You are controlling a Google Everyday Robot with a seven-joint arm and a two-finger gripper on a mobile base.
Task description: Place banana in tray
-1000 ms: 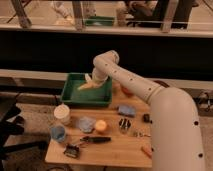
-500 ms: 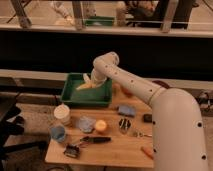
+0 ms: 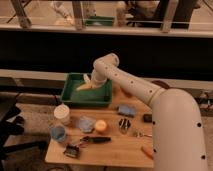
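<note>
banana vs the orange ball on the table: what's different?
Shape: the small pale yellow curved banana is elongated; the round yellow-orange ball is not.
Colour: the banana is paler, the ball deeper orange.
Place: the banana is within the green rectangular plastic tray, right by the gripper, which hangs over the tray; the ball sits on the wooden table in front of the tray, away from the gripper.
Shared: both are small and yellowish.

Seemingly a robot lab: cluttered wooden table [image 3: 115,147] before a glass partition [image 3: 45,12], with the gripper [image 3: 91,82] down in the tray [image 3: 85,101].
</note>
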